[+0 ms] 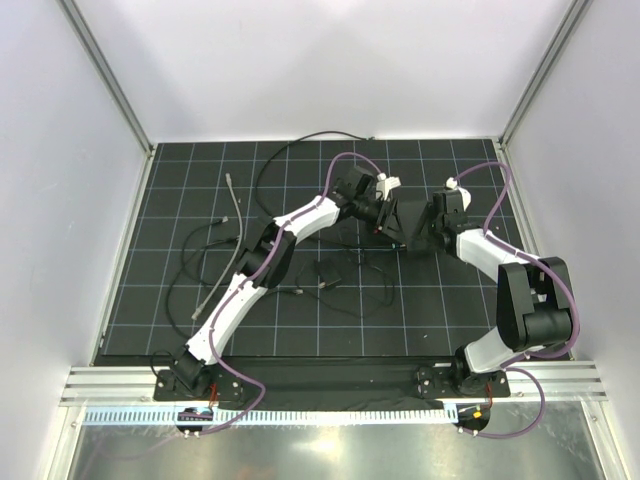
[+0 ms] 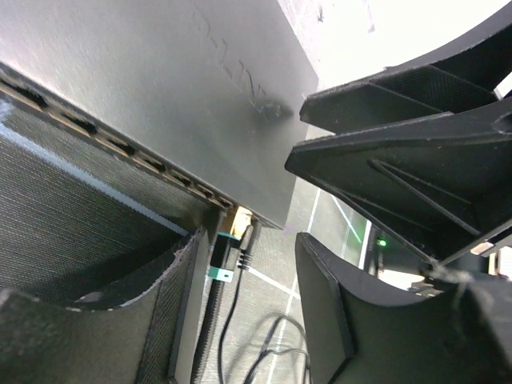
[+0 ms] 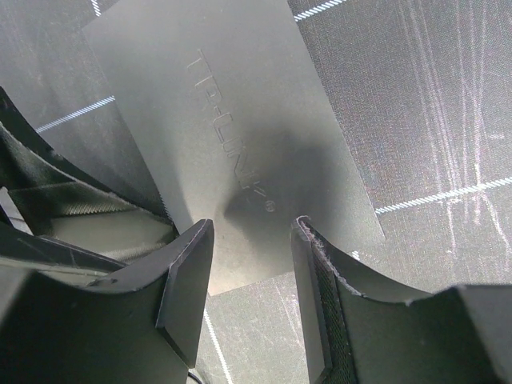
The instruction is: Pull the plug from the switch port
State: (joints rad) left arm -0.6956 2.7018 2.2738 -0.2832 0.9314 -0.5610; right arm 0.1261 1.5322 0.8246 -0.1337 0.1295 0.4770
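Top view: the black box (image 1: 401, 214) sits right of the table's middle, slightly towards the back. Left view: my left gripper (image 2: 250, 244) hangs loose around the plug (image 2: 226, 258) in the switch port (image 2: 238, 215). Right view: my right gripper (image 3: 252, 234) is over the box; holding it? I can't say. If the box slides, my pull fails.

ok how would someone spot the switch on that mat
On the black gridded mat, go right of the middle, slightly towards the back, where the left gripper and right gripper meet. The switch is the flat matte-black box, with faint lettering on top and a row of ports along one edge, unlike the thin loose cables around it.
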